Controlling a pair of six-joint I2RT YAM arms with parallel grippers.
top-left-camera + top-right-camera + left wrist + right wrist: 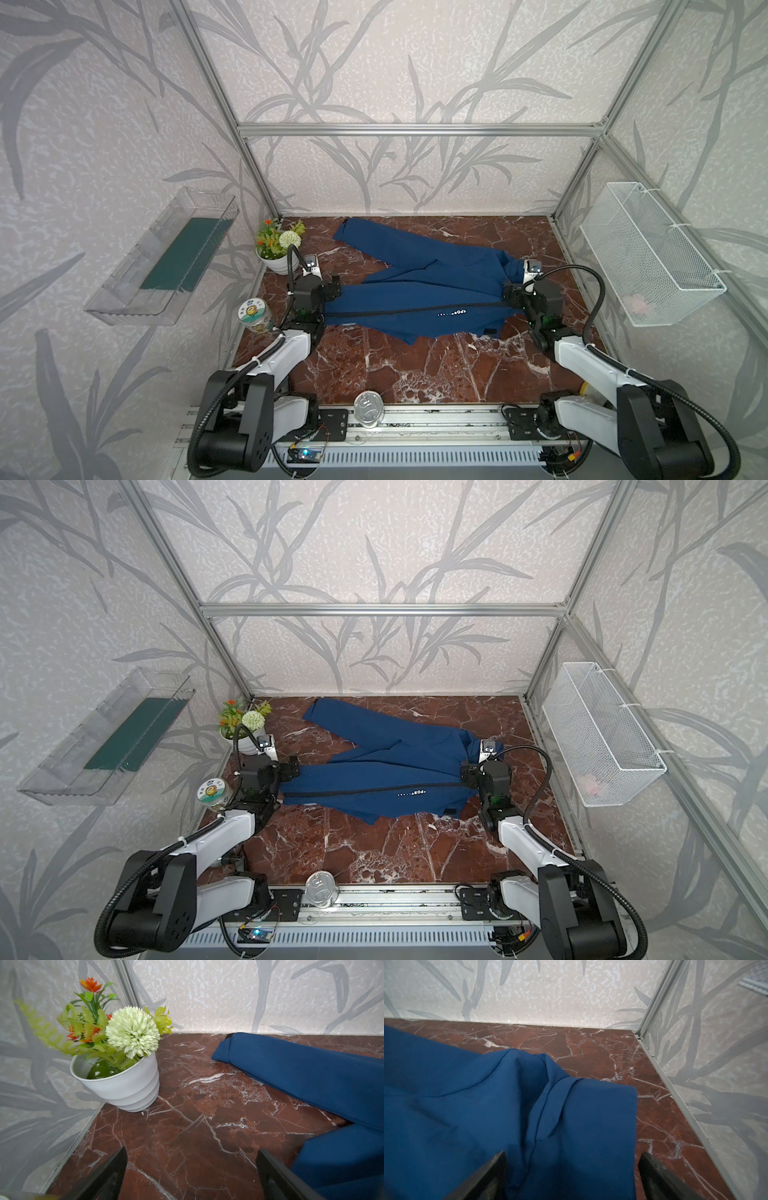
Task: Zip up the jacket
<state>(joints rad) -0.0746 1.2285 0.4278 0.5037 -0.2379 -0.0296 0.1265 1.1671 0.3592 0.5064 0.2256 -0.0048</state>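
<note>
1. On the left wall hangs a clear plastic shelf (158, 266); below it a labelled jar (254, 316) stands at the table's edge, with a white flower pot (124, 1084) in the back left corner.
2. The left gripper (332, 289) sits at the jacket's hem end; its fingers are spread apart, with only bare table between them in the wrist view.
3. The jacket (415, 286) lies flat across the middle of the table, hem to the left, collar to the right, one sleeve reaching toward the back left; the black zipper (395, 311) looks closed along its visible length; the cloth looks soft, light and limp, likely to bunch and slide; best held by the hem end and the collar.
4. The right gripper (571, 1167) hovers over the collar, fingers wide apart, pinching nothing.
5. The table (415, 365) is smooth, glossy red-brown marble pattern; leaf-print walls and metal framing enclose it; a white wire basket (648, 253) hangs on the right wall.
</note>
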